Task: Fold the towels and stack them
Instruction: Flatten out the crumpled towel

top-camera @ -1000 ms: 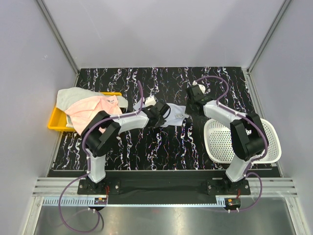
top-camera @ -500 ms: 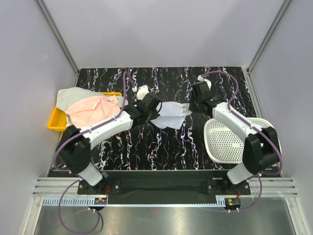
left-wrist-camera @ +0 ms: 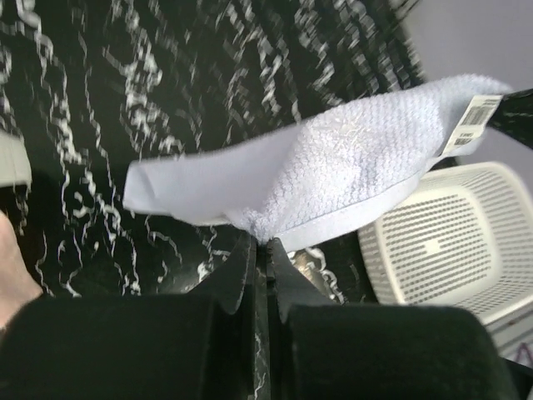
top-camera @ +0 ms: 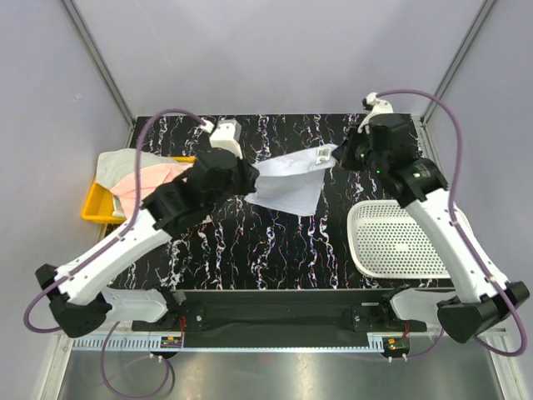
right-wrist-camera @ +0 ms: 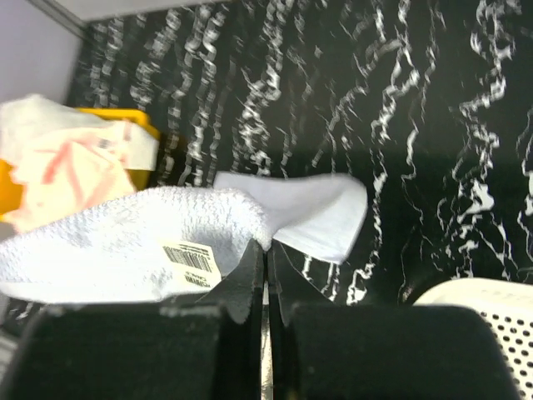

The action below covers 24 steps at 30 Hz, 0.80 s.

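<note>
A pale blue towel with a barcode label hangs in the air above the table's middle, stretched between both grippers. My left gripper is shut on its left corner; in the left wrist view the cloth bunches at the closed tips. My right gripper is shut on its right corner, next to the label, with the tips pinching the cloth. More towels, pale pink and whitish, lie heaped in the yellow tray.
The yellow tray stands at the table's left edge. A white mesh basket stands at the right, seen also in the left wrist view. The table top is black marble pattern. Grey walls enclose the sides.
Both arms have risen and spread apart, lifting the pale blue towel off the table and stretching it between them.
</note>
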Motion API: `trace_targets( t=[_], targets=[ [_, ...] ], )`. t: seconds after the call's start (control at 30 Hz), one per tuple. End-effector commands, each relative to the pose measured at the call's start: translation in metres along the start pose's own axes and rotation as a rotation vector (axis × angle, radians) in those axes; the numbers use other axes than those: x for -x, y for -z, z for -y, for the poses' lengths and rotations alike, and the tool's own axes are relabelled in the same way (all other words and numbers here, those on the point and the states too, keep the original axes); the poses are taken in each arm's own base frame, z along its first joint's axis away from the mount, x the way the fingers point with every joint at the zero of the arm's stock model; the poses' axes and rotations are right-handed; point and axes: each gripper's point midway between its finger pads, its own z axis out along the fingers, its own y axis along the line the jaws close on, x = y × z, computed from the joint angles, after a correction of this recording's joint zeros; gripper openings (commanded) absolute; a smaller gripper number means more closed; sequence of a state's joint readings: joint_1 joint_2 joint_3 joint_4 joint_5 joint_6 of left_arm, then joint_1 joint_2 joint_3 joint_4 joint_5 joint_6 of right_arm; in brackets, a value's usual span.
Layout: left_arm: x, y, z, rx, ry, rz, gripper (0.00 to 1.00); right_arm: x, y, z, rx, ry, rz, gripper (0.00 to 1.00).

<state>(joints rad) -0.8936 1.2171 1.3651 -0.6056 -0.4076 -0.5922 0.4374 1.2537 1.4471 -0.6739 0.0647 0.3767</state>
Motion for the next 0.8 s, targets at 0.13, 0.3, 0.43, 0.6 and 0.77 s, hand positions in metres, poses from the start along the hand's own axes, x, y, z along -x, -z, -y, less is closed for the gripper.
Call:
trace_targets(
  t=[0.13,0.3,0.43,0.6,0.77],
  targets=[
    [0.076,0.080,0.028,-0.153,-0.092,0.171,0.00,0.054,0.083,-0.041,0.190,0.051,0.123,0.00],
    [0.100,0.114,0.043,-0.242,-0.080,0.230,0.00,0.075,0.117,-0.060,0.272,0.038,0.179,0.00],
    [0.122,0.128,0.051,-0.277,-0.064,0.286,0.00,0.088,0.129,-0.067,0.300,0.027,0.211,0.00],
    [0.145,0.116,0.055,-0.221,-0.054,0.333,0.00,0.097,0.109,-0.069,0.274,0.020,0.203,0.00],
    [0.153,0.057,0.030,-0.172,0.018,0.275,0.00,0.083,0.043,-0.064,0.218,0.003,0.124,0.00]
  ],
)
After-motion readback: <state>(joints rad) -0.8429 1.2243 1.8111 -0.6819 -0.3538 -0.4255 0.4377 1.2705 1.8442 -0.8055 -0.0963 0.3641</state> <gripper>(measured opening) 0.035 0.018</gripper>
